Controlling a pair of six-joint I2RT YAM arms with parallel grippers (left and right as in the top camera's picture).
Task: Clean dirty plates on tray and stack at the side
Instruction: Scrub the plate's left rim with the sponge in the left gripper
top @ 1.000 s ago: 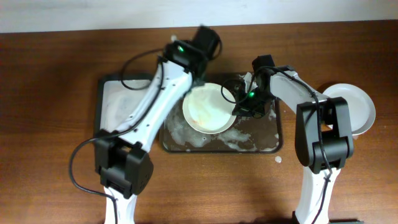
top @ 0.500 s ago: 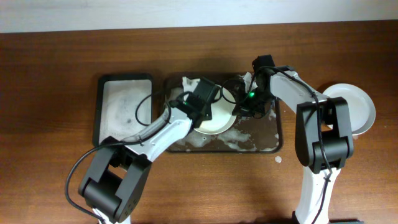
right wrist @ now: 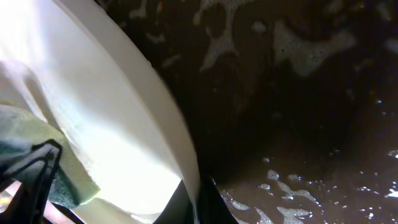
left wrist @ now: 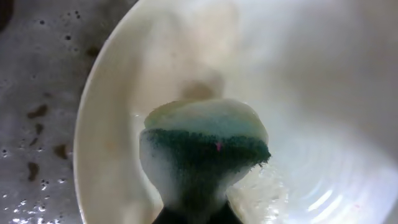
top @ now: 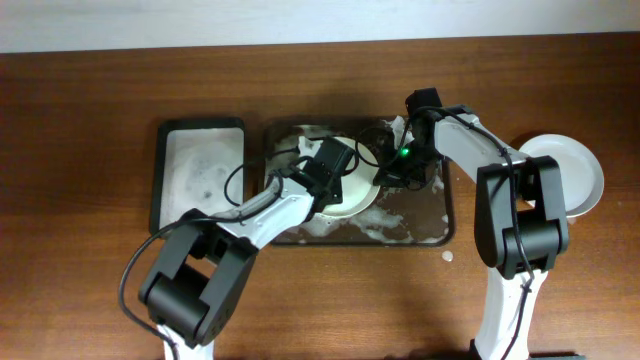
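Brown wood table (top: pixel 90 120) runs under everything you see. At your far left sits the small tray (top: pixel 156 180), filmed with white foam. Next, your left gripper (top: pixel 327 172) is clamped on the sponge (left wrist: pixel 205 155), whose foamy yellow face is pressed against the plate (top: pixel 352 195). That plate sits in the left half of the foam-streaked tray (top: pixel 420 215). Your right gripper (right wrist: pixel 196 208) pinches its right rim. Well off to the right, outside the tray, the side plate (top: pixel 580 175) rests on the table.
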